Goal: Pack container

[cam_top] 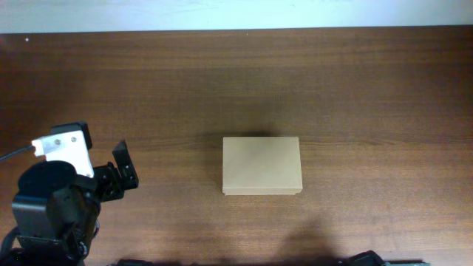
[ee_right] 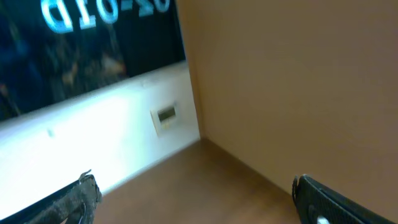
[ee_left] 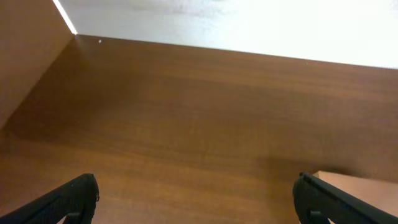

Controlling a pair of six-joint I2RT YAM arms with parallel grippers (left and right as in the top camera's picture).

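The container (cam_top: pixel 261 165), a plain tan cardboard box with its lid down flat, sits in the middle of the dark wooden table (cam_top: pixel 236 81). My left gripper (cam_top: pixel 126 166) hangs at the front left, well left of the box, open and empty. In the left wrist view its two black fingers (ee_left: pixel 74 200) stand wide apart over bare wood, and a corner of the container (ee_left: pixel 367 186) shows at the lower right. My right gripper (ee_right: pixel 199 202) is open and empty too, pointing away from the box. The container does not show in the right wrist view.
The table's far edge meets a white wall (cam_top: pixel 236 13). Only a dark sliver of the right arm (cam_top: pixel 369 258) shows at the front edge in the overhead view. The right wrist view shows a tan panel (ee_right: pixel 298 81) and a white wall with a socket (ee_right: pixel 166 116).
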